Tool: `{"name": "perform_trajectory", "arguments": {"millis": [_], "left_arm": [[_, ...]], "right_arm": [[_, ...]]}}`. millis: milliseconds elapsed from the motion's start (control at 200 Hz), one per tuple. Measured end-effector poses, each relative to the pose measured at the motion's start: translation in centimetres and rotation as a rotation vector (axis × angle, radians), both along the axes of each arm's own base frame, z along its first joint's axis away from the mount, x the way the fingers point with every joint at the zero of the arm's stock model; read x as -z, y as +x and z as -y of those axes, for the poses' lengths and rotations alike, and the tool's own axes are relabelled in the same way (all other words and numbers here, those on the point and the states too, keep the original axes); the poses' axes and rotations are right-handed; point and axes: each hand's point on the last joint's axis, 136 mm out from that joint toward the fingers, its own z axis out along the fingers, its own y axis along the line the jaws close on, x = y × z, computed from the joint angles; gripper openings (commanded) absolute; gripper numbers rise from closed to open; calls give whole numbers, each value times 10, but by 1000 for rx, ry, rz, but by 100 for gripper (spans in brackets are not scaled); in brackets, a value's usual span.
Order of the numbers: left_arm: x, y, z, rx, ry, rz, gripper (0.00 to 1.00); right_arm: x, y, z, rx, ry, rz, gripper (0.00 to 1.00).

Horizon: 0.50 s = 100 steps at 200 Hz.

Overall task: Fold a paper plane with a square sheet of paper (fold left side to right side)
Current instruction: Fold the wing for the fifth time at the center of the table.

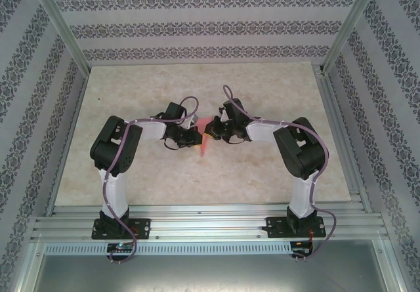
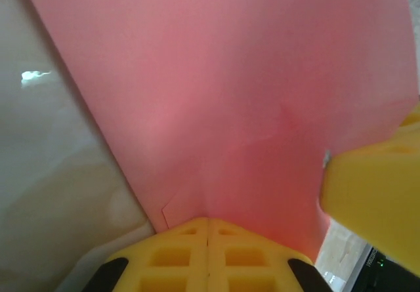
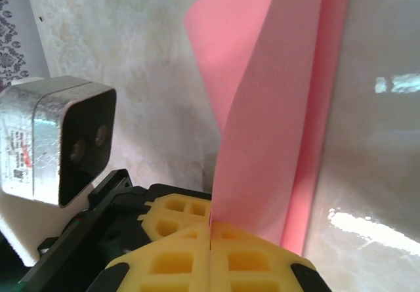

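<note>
The salmon-pink sheet of paper (image 1: 203, 140) hangs off the table between both grippers at the centre, bent so that it looks narrow from above. My left gripper (image 2: 208, 221) is shut on one edge of the sheet (image 2: 236, 88), its yellow pads pressed together. My right gripper (image 3: 211, 226) is shut on the paper (image 3: 275, 128) too, and the sheet rises from its pads in a doubled-over curl. In the top view the left gripper (image 1: 195, 136) and the right gripper (image 1: 209, 133) almost touch. The paper plane is the pink sheet between the grippers.
The marble-look table (image 1: 197, 180) is bounded by aluminium rails (image 1: 210, 221) in front and patterned walls around. The left wrist camera box (image 3: 59, 141) sits close beside my right gripper. A yellow finger of the right gripper (image 2: 374, 200) shows at the right of the left wrist view.
</note>
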Motion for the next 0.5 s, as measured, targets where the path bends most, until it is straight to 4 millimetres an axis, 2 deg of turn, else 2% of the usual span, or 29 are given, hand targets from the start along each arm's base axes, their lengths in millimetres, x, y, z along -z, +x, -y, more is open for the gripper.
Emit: {"name": "perform_trajectory", "arguments": {"millis": [165,325,425,500], "left_arm": [[0,0,0,0,1,2,8],[-3,-2,-6,-9,36,20,17],[-11,-8,-16,-20,79,31,21],[-24,-13,-24,-27,102,59,26]], "right_arm": [[6,-4,2,-12,-34,0,0],[12,-9,9,-15,-73,-7,0],[14,-14,15,-12,-92,-7,0],[13,-16,16,-11,-96,-4,0]]}}
